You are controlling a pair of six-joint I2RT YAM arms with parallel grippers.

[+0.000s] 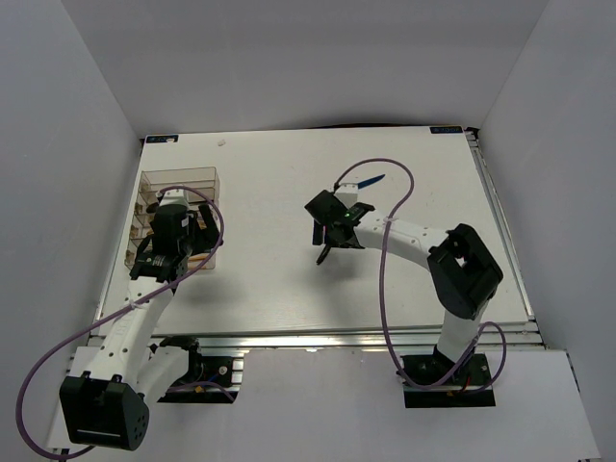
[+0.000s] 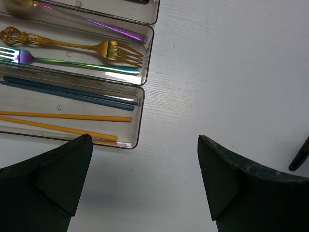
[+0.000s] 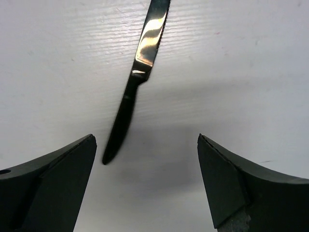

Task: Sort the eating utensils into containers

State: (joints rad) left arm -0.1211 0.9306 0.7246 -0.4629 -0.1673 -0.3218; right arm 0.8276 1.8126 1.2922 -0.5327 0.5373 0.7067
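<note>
White tabletop (image 3: 231, 72), glossy dark serrated knife (image 3: 140, 67) loose beneath wide-spread right fingers (image 3: 53, 183); left fingers (image 2: 48, 183) wide too

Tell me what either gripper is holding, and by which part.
Nothing. The left gripper and right gripper are open and empty; the dark knife lies free.

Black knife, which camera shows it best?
Right wrist: the black knife lies close up, blade and handle clear. Top external shows only a dark sliver; left wrist perhaps its tip at the edge.
</note>
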